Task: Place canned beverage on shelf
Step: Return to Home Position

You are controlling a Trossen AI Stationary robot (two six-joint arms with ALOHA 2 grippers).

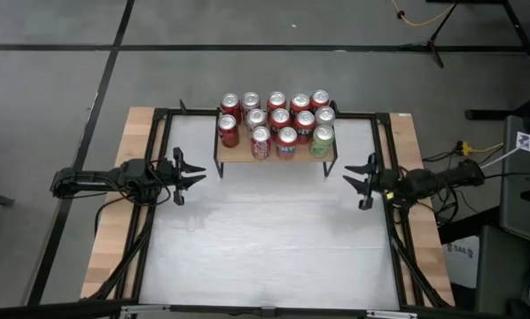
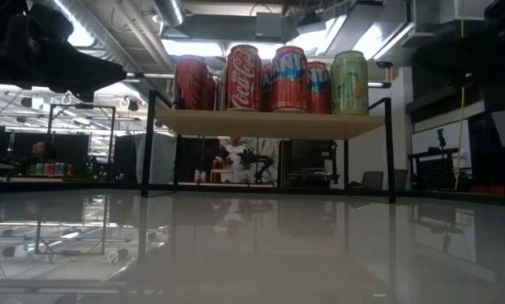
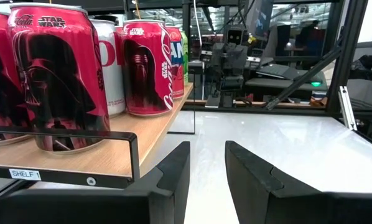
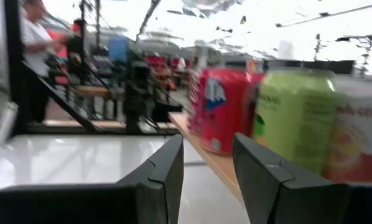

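Observation:
The shelf (image 1: 247,158), a light-wood plank on thin black legs, stands at the far middle of the white table (image 1: 265,248). Several cans (image 1: 278,120) stand upright on it, mostly red, with a green can (image 1: 322,140) at its near right corner. My left gripper (image 1: 197,173) hangs level off the shelf's left end, its fingers a little apart with nothing between them (image 3: 208,149). My right gripper (image 1: 352,180) hangs off the shelf's right end, beside the green can (image 4: 295,118), also open and holding nothing (image 4: 208,143).
A black frame rail (image 1: 163,177) runs along each side of the table. The white surface in front of the shelf is bare. A label reading SHELF 1 (image 3: 24,174) sits on the shelf's metal edge. A person (image 2: 236,156) stands in the room behind.

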